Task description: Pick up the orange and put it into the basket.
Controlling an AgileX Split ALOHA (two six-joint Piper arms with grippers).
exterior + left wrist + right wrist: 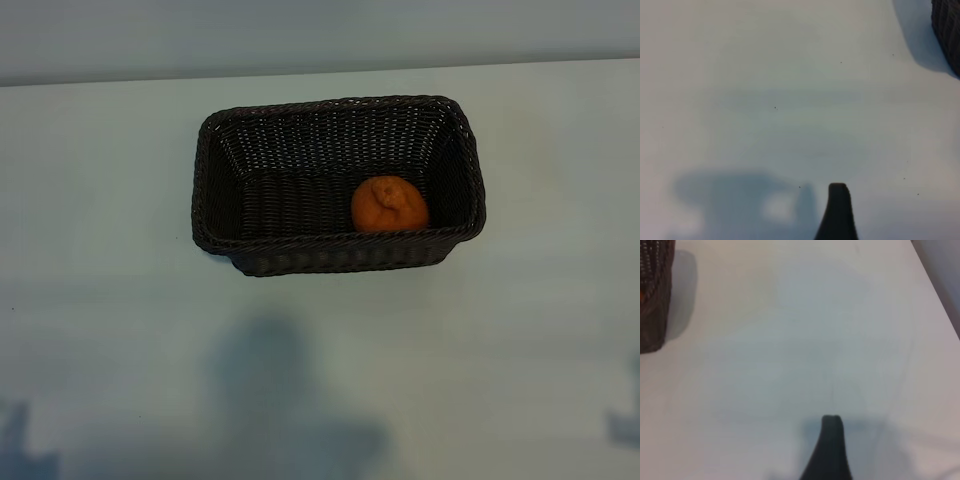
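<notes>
Exterior view, looking steeply down: we see the basket (338, 184) on the pale table (110, 300), its long sides running across the picture. The orange (389, 205) already lies inside the basket, on the woven floor, in the half nearer the right arm and close against the basket's near long wall, its puckered end turned upward. Nothing touches it.

Neither arm reaches the basket in this view; we make out only dim shadows on the table on the near side of the basket, well apart from it.

In the left wrist view we see one dark fingertip of the left gripper (838, 210) above bare table, with a corner of the basket's wicker wall (946, 30) farther off. Only that one finger shows, so we go by its wide stance: the jaws are spread apart and hold nothing.

In the right wrist view the right gripper (829, 445) likewise shows a single dark fingertip over the table, well away from the basket's outer wall (652, 300), where a glint of orange shows through the weave. Its jaws too stand wide, with nothing in them.
</notes>
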